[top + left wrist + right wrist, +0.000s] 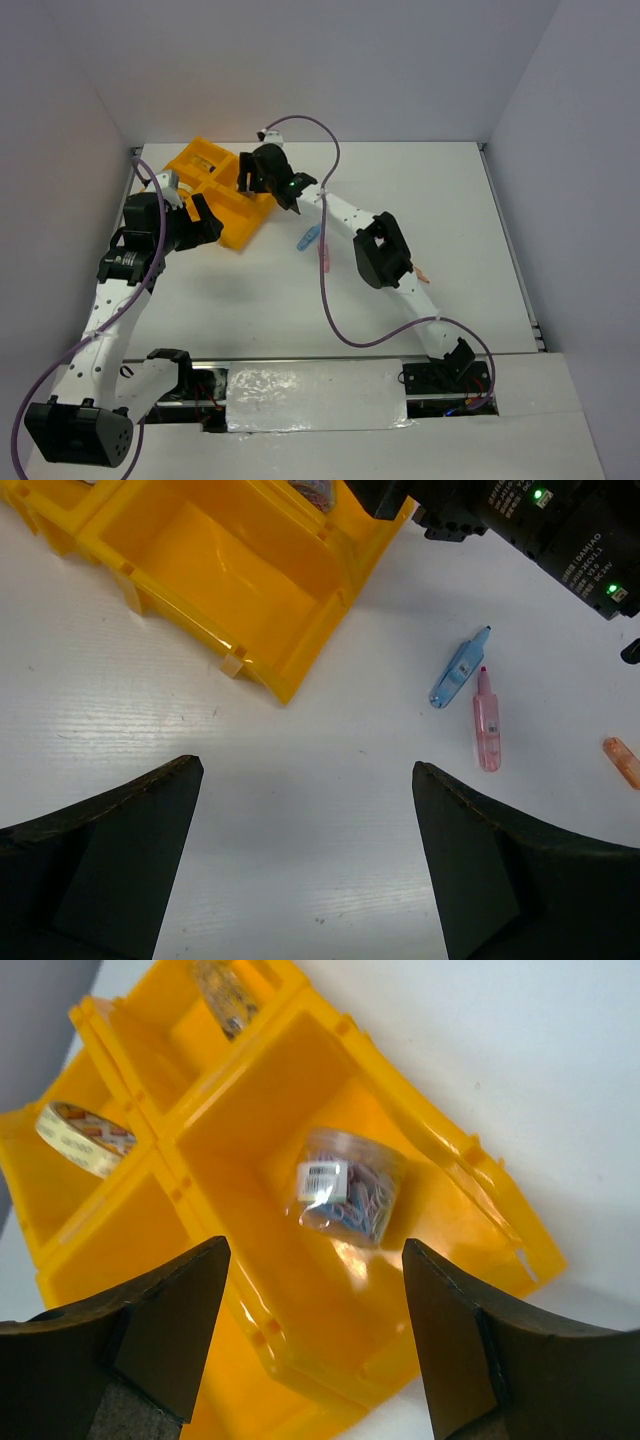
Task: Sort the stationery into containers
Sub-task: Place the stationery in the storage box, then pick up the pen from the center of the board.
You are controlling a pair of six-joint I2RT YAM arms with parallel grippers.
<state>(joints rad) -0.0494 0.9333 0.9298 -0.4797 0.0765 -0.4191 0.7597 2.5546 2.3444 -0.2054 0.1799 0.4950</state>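
the right gripper [313, 1250] hangs over the orange-yellow tray [200, 160] at the upper left of the top view. its 2 fingers are spread apart with nothing pinched between them. below it, in the right wrist view, the small jar [345, 1192] stands upright in 1 of the 4 compartments. the beige tape ring [85, 1138] leans in the compartment at the left edge. a patterned item at the top of that frame is too cut off to name.

the left gripper [305, 770] waits just beside the tray's near corner, fingers fully spread and empty over bare table. 3 pieces are not yet sorted. the light-blue piece [460, 668] and the pink piece [487, 720] lie close together at centre right of the left wrist view. the orange piece [621, 761] sits apart at the right edge.

the risks look plain. the jar, standing on its base, could tip over if the tray is knocked, and either gripper could knock it, since both are close to its walls. the blue and pink pieces lie so near each other that closing on 1 may push the other away. both arms crowd the same corner, so a reach by 1 could clip the other.
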